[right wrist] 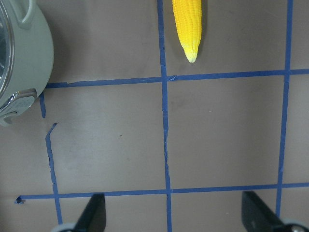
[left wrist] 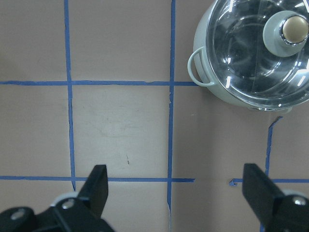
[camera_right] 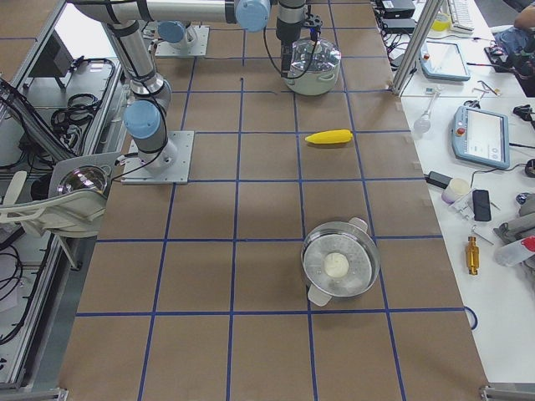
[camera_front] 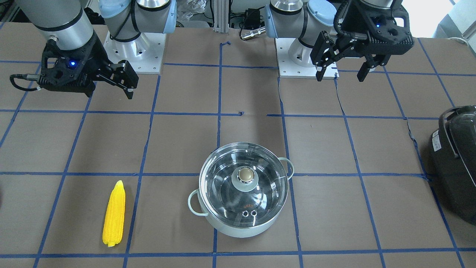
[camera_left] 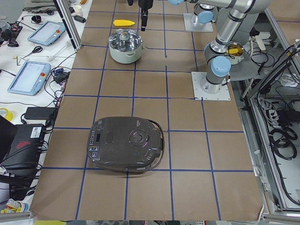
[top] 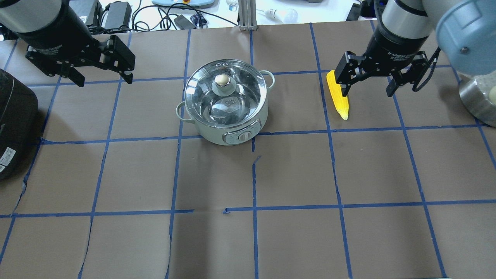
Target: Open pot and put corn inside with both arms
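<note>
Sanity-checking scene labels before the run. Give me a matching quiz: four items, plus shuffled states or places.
Items:
1. corn
2. glass lid
3. black appliance
4. left tool

States or places:
A. open, holding nothing
B. seated on the pot
C. lying flat on the table, on the pot's right-arm side
D. at the table's edge, on the left-arm side

Pairs: 1-C, 2-B, 3-D, 4-A

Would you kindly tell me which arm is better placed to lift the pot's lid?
Left, likely: the right gripper hangs open near the corn, suiting that pick; the open left gripper, across the pot, is free for its lid.
</note>
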